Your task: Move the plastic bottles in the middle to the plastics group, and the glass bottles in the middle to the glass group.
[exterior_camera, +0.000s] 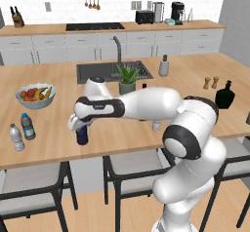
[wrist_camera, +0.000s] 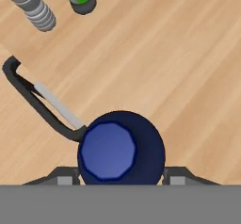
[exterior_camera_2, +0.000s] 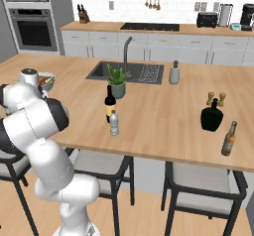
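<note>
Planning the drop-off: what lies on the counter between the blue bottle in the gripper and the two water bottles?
Only bare wood lies between the dark blue bottle and the plastics group; left base and hand views agree.

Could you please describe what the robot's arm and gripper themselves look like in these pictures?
The arm is made of glossy white, rounded segments joined by dark, nearly black rings at the joints. It rises from a bulky white base column. The gripper ends in a white hand with two small dark grey fingertips. No loose cables or readable markings show.
</note>
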